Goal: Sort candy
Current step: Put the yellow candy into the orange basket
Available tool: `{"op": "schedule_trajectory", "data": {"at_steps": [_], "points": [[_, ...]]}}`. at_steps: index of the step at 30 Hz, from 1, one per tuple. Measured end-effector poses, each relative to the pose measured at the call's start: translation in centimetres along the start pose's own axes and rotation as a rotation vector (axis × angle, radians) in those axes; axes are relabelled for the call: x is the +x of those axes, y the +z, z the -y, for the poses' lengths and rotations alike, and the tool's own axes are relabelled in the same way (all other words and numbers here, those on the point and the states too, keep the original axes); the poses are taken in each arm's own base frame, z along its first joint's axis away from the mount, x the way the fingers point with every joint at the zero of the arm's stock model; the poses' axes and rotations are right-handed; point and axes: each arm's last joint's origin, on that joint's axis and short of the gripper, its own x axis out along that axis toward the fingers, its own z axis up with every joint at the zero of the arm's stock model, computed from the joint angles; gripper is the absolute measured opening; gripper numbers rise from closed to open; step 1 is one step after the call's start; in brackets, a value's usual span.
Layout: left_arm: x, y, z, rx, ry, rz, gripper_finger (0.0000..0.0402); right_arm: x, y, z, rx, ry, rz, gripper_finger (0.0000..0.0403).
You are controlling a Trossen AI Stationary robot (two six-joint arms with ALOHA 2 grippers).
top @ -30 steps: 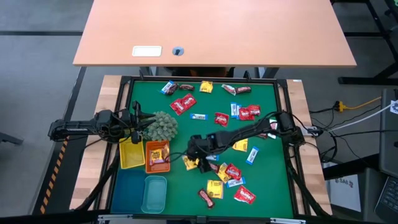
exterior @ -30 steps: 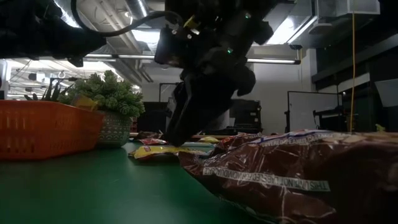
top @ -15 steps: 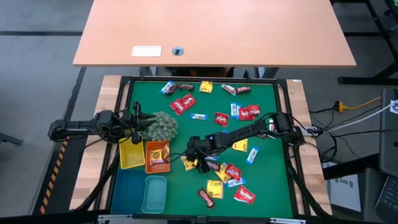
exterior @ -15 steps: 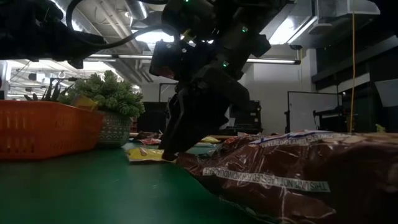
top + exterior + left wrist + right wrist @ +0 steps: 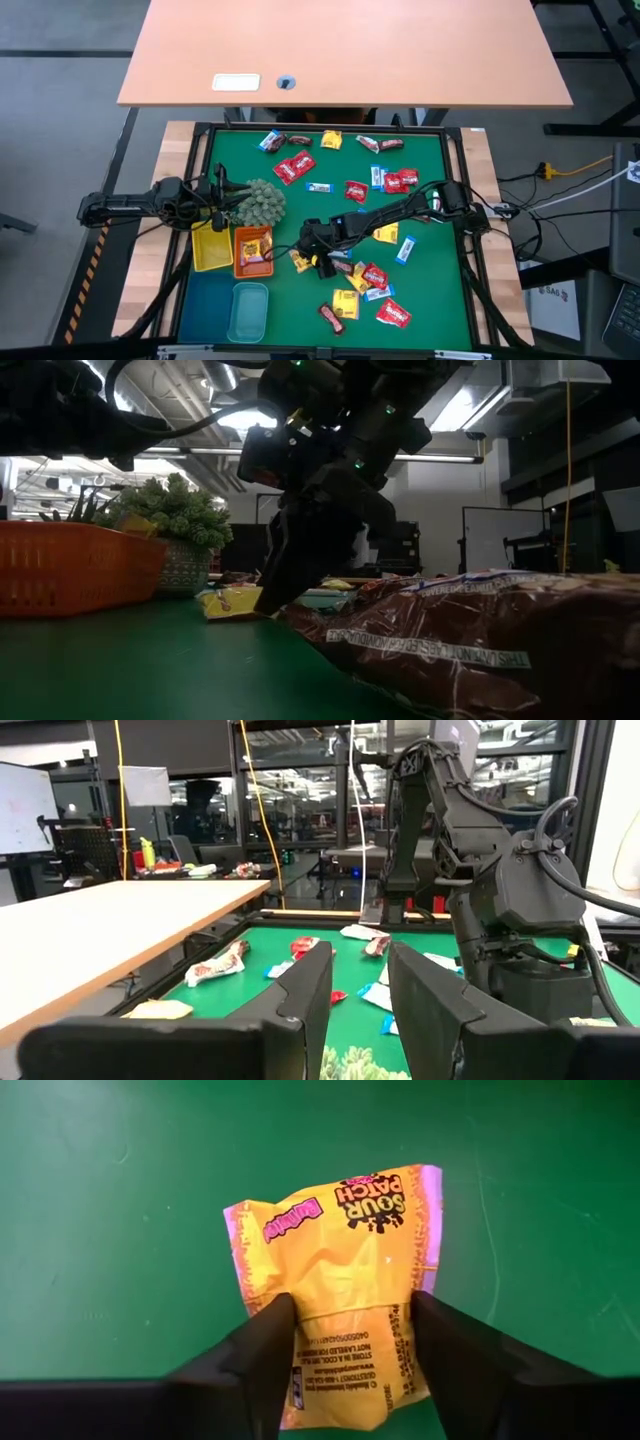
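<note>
- Yellow Sour Patch packet point(image 5: 345, 1290) sits between the two dark fingers point(image 5: 255, 1355) of the right hand point(image 5: 306, 258), which are closing on its two side edges; the hand is still about half open, just above the green mat.
- From table height the same packet point(image 5: 228, 601) shows lifted at one end under the right hand point(image 5: 275, 595), its lower edge on or just over the mat; I cannot tell which.
- Green mat point(image 5: 290, 310) on the near side of this hand lies bare across to the orange tray point(image 5: 252, 250) and the teal tray point(image 5: 248, 310), so there is open room there.
- On the other side of the hand a cluster of candy point(image 5: 365, 290) crowds close: red packets, yellow packets, a blue-white wrapper and a dark brown bar, some touching one another.
- A large brown wrapper point(image 5: 480, 640) lies very near the low camera, hiding the mat behind it.
- Left hand point(image 5: 215, 190) hovers beside the spiky plant ball point(image 5: 260, 203), above the yellow tray point(image 5: 210, 250); its fingers point(image 5: 300, 1010) stand partly apart with nothing between them.
- More candy point(image 5: 340, 160) is scattered toward the far edge of the mat, several pieces near the black frame point(image 5: 320, 127).
- Beyond stands a bare wooden table point(image 5: 345, 50).
</note>
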Motion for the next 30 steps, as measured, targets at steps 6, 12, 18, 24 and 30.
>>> {"op": "schedule_trajectory", "data": {"at_steps": [6,12,18,24,30], "points": [[0.0,0.0,0.0,-0.001,0.0,-0.001,0.0096,-0.4,0.2,-0.1,-0.001,0.021,0.01,0.0167],[0.0,0.0,0.0,0.0,0.0,-0.002,0.0096,-0.9,0.7,-0.2,-0.004,0.026,0.026,0.0147],[0.0,0.0,0.0,0.0,0.0,-0.003,0.0096,-2.3,3.3,-0.1,-0.014,0.018,0.101,0.0139],[0.0,-0.1,0.0,0.0,0.0,-0.006,0.0096,-3.9,5.7,0.0,-0.024,0.011,0.163,0.0138],[0.0,-0.1,0.0,0.0,0.0,-0.006,0.0096,-5.2,7.8,0.1,-0.07,-0.006,0.265,0.0138]]}}
